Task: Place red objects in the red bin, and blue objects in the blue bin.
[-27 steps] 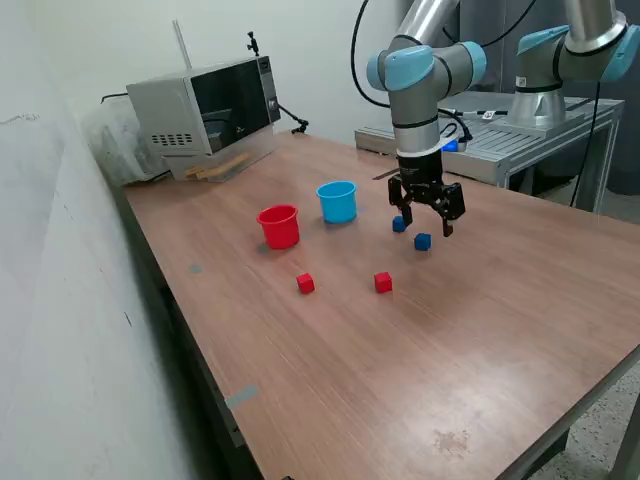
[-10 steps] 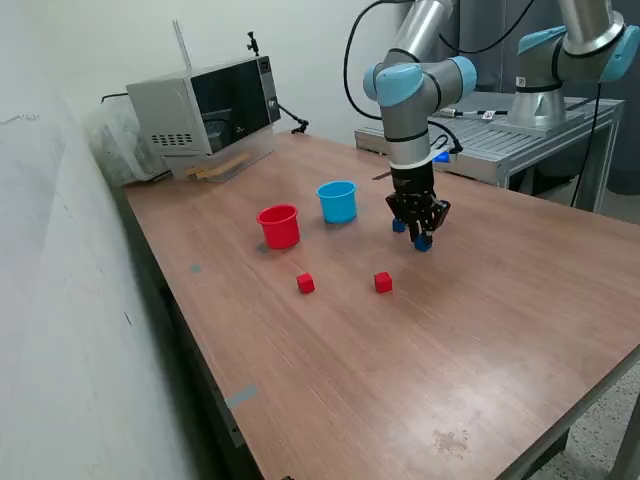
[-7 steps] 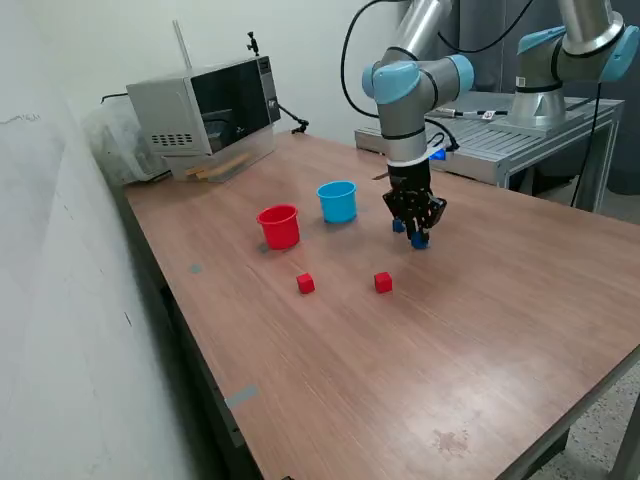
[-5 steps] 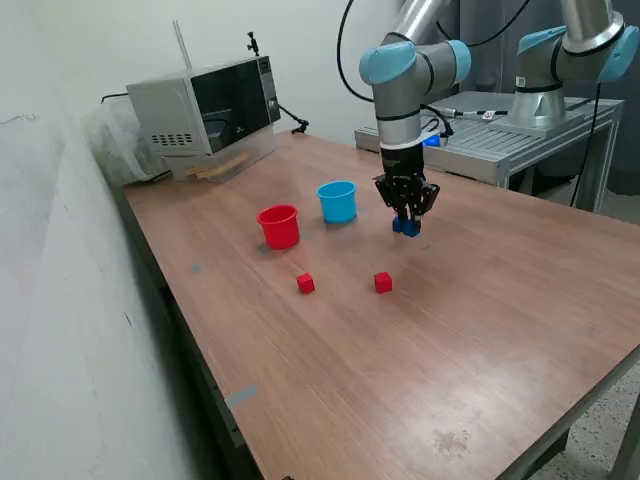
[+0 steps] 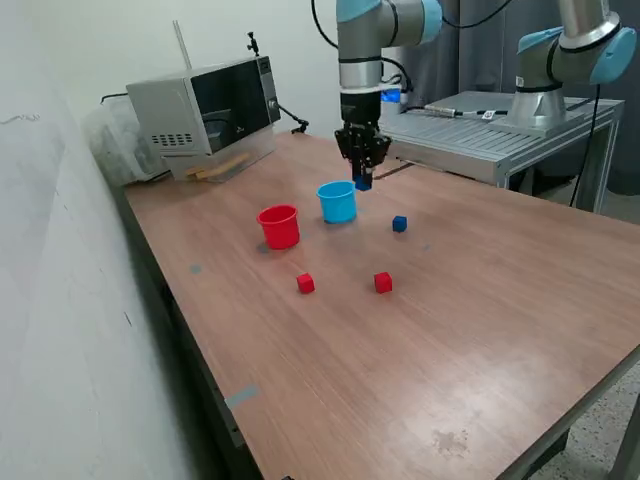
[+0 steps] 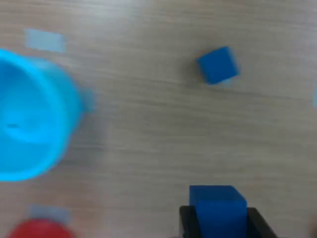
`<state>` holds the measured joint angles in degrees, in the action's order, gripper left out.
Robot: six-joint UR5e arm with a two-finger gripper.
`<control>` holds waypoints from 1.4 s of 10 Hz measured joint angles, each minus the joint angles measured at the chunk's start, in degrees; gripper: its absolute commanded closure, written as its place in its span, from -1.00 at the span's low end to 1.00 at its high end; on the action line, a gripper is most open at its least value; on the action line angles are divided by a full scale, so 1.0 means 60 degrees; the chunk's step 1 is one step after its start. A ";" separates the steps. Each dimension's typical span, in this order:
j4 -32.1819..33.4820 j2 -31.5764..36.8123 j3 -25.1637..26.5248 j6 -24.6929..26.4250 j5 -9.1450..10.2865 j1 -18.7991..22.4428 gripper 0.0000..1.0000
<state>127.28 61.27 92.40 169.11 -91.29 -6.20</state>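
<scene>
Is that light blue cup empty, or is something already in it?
Empty, as far as shown: the wrist view looks into the cup and shows only plain blue inside, though blurred.

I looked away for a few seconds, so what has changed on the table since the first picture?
The gripper closed on one blue cube, lifted it and carried it toward the blue cup, now hanging beside its rim. The other blue cube, both red cubes and the red cup stayed put.

Even, bright indoor light leaves soft, faint shadows on the table (image 5: 480, 330) in the sharp exterior view; the wrist view is motion-blurred, smearing the blue cup (image 6: 29, 124).
</scene>
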 measured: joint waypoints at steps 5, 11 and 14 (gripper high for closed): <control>-0.0769 0.0292 -0.0403 -0.0298 -0.0179 -0.1791 1.00; -0.1127 0.0474 0.0728 -0.0338 -0.0194 -0.2330 1.00; -0.1107 0.0512 0.1038 -0.0338 -0.0186 -0.2106 1.00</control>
<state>120.64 64.34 98.63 167.08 -92.40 -18.83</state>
